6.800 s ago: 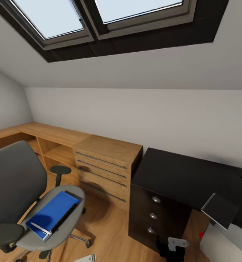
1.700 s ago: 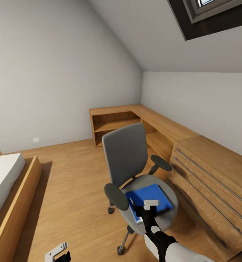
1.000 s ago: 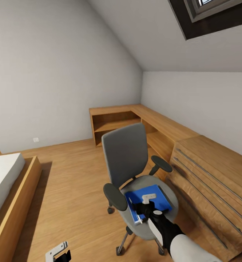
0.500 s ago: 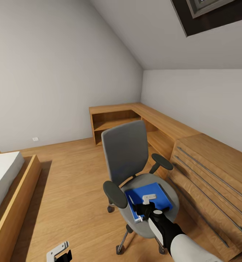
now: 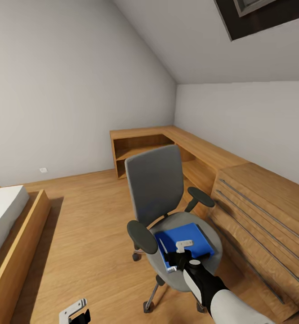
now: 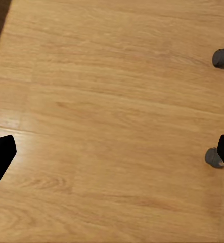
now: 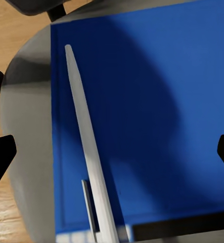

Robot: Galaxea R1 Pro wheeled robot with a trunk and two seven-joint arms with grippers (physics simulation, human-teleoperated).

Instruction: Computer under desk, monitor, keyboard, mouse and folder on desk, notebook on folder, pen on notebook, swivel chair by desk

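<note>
Hovering over the swivel chair (image 5: 167, 211), my right gripper (image 5: 181, 253) hangs just above the near part of the blue folder (image 5: 185, 238), which lies flat on the grey seat. Through the right wrist camera both dark fingertips sit far out at the sides with the folder (image 7: 152, 116) spread between them, so the jaws stand wide apart and grip nothing. A slim white stick lies across the cover near its spine edge; I take it for the pen (image 7: 86, 136), touching the folder.

My left gripper (image 6: 112, 157) hangs low beside the base, its fingers (image 6: 0, 157) likewise spread wide over bare wood floor (image 6: 112, 101), with the chair's casters (image 6: 222, 57) just beyond.

By my judgement the step in hand is fetching the folder off the seat for the desk. A flat folder offers no easy bite from above, so the next move calls for getting one finger under an edge near me. The loose pen may roll off if the folder tilts.
</note>
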